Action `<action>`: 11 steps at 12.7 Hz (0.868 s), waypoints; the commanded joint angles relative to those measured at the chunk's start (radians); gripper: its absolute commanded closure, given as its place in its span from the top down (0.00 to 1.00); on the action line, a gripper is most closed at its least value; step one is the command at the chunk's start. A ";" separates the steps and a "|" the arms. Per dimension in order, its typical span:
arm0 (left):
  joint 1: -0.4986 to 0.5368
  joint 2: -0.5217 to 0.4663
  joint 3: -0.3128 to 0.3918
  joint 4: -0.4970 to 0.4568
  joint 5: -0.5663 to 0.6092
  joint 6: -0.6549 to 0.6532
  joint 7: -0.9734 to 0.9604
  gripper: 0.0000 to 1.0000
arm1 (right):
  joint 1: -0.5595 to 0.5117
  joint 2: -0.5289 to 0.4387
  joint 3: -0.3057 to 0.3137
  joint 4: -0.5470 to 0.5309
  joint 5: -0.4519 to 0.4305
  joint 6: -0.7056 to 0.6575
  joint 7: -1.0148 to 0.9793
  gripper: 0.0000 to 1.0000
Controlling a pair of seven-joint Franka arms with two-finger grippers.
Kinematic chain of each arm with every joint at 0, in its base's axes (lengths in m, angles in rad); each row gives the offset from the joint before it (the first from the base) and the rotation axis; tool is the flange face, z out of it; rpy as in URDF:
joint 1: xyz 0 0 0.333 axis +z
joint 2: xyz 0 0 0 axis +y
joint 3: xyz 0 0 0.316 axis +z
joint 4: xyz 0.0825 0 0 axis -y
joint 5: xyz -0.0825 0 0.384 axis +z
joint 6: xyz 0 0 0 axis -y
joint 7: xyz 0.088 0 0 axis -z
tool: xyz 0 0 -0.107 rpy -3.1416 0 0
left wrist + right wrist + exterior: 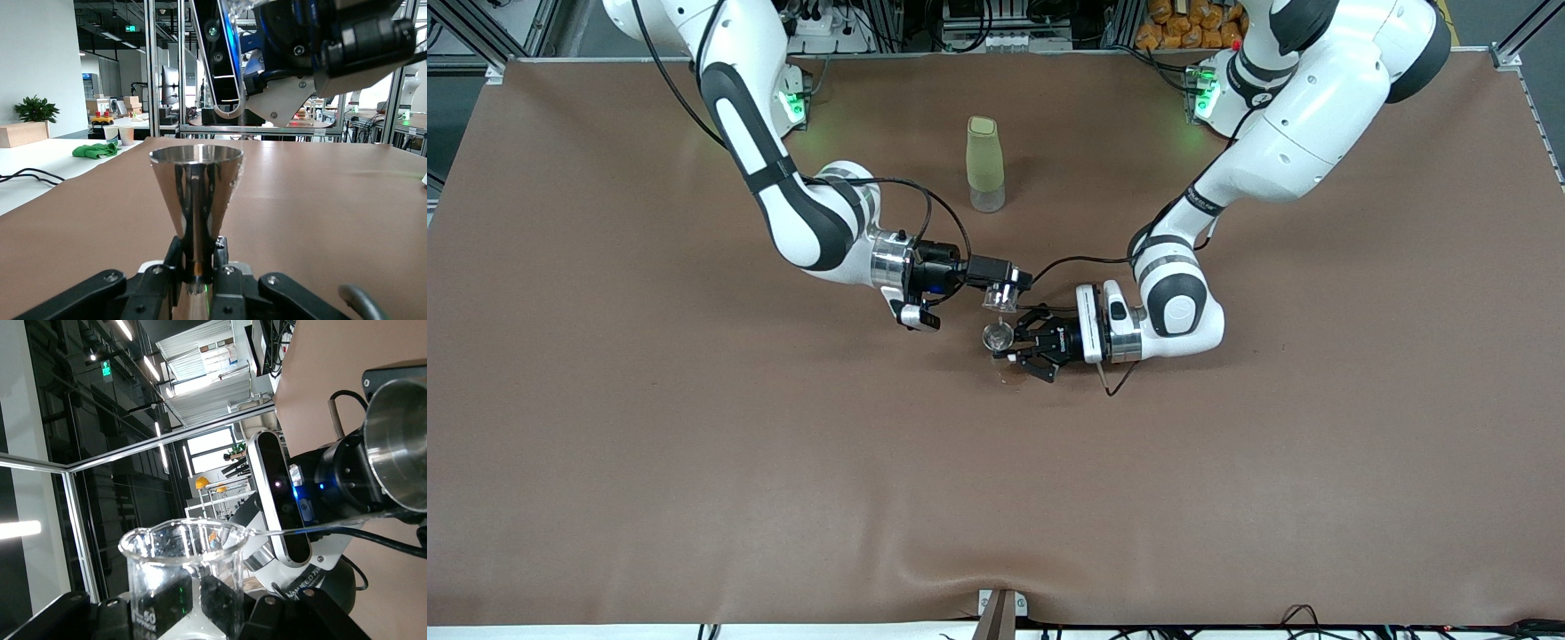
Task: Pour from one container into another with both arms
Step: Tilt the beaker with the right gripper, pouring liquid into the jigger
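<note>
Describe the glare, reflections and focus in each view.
Front view: even light, green glow at both arm bases. Left wrist view: sharp steel cone cup mirrors its surroundings; background soft. Right wrist view: glass beaker glints; windows blown out.

Both arms reach to mid-table, right wrist higher, the right hand and left hand clamped shut.

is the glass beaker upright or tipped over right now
Tipped. The right end effector holds the beaker on its side, mouth toward the metal cup held upright by the left end effector.
</note>
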 commanded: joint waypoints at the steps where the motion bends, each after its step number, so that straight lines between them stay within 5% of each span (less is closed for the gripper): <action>1: 0.005 -0.027 -0.008 -0.021 -0.032 0.012 0.015 0.00 | -0.016 -0.011 -0.002 0.012 -0.011 0.004 0.062 0.00; 8: 0.022 -0.027 -0.009 -0.019 -0.032 0.012 0.014 0.00 | -0.027 -0.006 -0.004 0.021 -0.032 0.001 0.062 0.00; 11: 0.025 -0.030 -0.011 -0.018 -0.032 0.012 0.012 0.00 | -0.025 -0.009 -0.004 0.028 -0.209 0.012 -0.324 0.00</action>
